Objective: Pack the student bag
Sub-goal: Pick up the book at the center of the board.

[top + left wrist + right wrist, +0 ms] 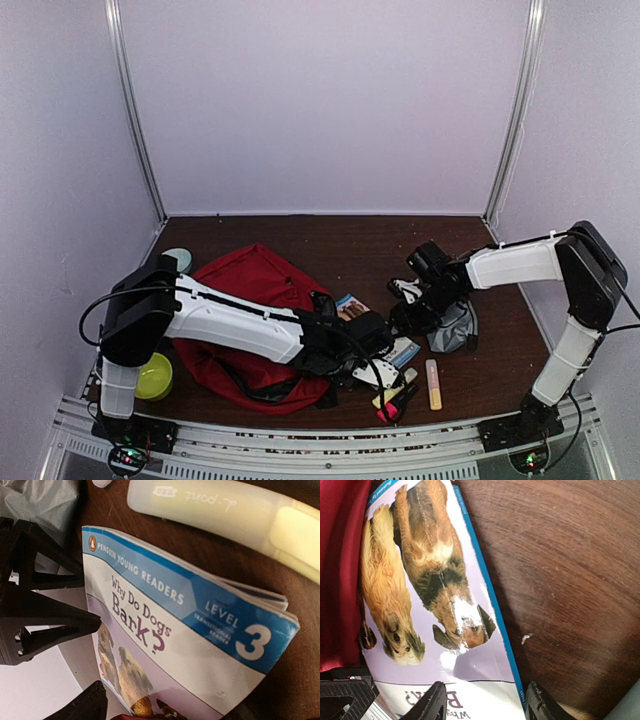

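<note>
Partly hidden lower left: red fabric backpack (pixel 250 282). Left claw (pixel 75 660), right claw (pixel 487 705) agape astride dog-cover paperback (pixel 190 630), gripping nothing.

One red backpack (pixel 245 285) lies at 9 o'clock on the table (pixel 350 240). There is one book (pixel 190 630) near the middle, and one grey pouch (pixel 458 325) at 3 o'clock. One yellow-green bowl (pixel 155 378) sits at 8 o'clock and one pale round disc (pixel 178 258) at 10 o'clock. At 5 o'clock lie at least three pens (pixel 434 385); that cluster is too tangled for a sure count.
</note>
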Controlling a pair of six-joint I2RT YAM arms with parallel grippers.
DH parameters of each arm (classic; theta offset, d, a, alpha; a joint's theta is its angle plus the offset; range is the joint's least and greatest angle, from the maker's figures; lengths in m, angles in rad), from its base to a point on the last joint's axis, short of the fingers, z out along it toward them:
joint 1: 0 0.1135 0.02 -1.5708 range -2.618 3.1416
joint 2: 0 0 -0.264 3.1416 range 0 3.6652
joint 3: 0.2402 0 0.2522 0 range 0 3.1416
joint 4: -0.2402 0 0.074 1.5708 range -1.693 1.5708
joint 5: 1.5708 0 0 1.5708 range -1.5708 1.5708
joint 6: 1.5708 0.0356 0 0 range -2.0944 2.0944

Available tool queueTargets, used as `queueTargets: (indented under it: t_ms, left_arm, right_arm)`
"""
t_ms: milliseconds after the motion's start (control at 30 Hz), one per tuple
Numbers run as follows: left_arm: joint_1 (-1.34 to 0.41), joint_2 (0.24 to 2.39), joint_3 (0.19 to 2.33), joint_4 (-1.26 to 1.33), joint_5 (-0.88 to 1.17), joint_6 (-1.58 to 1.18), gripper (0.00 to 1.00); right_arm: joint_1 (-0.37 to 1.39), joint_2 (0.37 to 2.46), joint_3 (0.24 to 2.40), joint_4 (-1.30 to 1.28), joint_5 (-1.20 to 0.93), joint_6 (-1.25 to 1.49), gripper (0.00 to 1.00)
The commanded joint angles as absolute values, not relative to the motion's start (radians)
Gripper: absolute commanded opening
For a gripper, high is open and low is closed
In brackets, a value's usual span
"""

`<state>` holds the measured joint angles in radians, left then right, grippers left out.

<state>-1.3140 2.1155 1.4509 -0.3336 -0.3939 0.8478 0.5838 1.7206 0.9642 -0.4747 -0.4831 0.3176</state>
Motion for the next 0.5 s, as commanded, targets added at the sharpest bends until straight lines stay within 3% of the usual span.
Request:
queueTargets:
  t_ms: [0, 267, 467]
  left_arm:
    - [-1.305, 2.189, 1.416, -0.299, -0.437, 0.859, 0.83]
    - [-1.295, 2.161, 1.361, -0.244, -0.415, 0.904, 0.79]
    - [-1.295, 2.160, 1.367, -0.251, -0.415, 0.895, 0.48]
  right_arm:
    - [0.603, 1.748, 0.958, -0.475, -0.538, 0.316, 0.54]
    - [0.602, 1.738, 0.944, -0.330, -0.878, 0.412, 0.51]
    - [0.601, 1.670, 0.963, -0.371, -0.864, 0.413, 0.50]
